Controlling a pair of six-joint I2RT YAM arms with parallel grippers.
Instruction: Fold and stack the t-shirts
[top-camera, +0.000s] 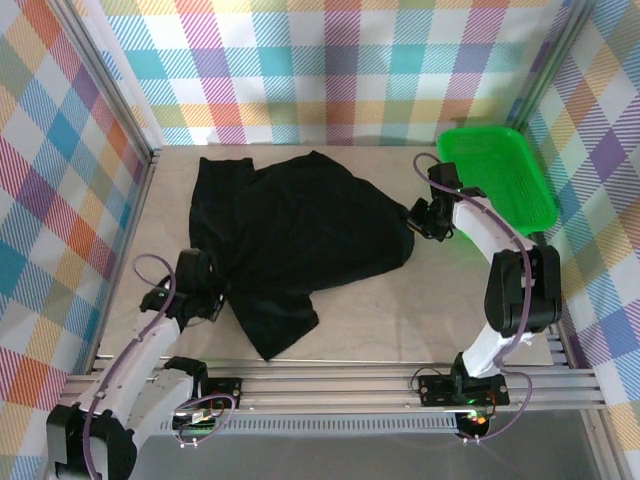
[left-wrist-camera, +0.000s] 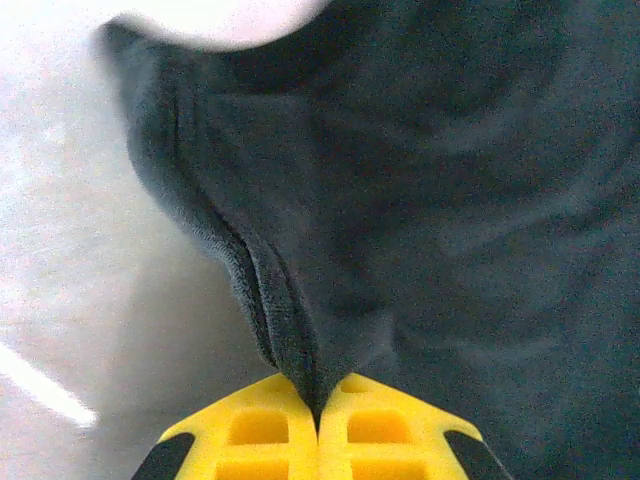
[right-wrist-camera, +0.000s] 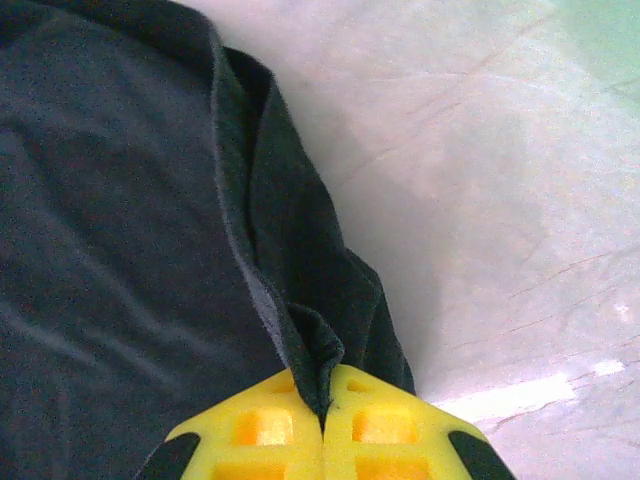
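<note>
A black t-shirt (top-camera: 300, 230) lies loosely spread and rumpled across the middle of the pale table (top-camera: 400, 320). One part reaches toward the far left corner and a narrower flap trails toward the near edge. In the overhead view the left arm (top-camera: 150, 345) comes in from the near left to the shirt's left edge. The right arm (top-camera: 495, 250) curves in from the right to its right edge, so the cloth sits between the two. The left gripper (left-wrist-camera: 318, 405) has its yellow fingertips pressed together on a gathered fold of the hem. In the left wrist view the fabric draws up into a tight ridge that ends right in the seam between the two tips, with pale table to its left. The right gripper (right-wrist-camera: 323, 405) does likewise on the opposite side, its yellow tips pinching a bunched pleat of the black cloth, with bare table to its right. Both pinched edges are lifted clear of the surface. A bright green mesh basket (top-camera: 500, 180) stands at the far right of the table, just beside the right arm and apart from the shirt. Checked pastel panels (top-camera: 330, 70) wall in the table at the back and sides.
</note>
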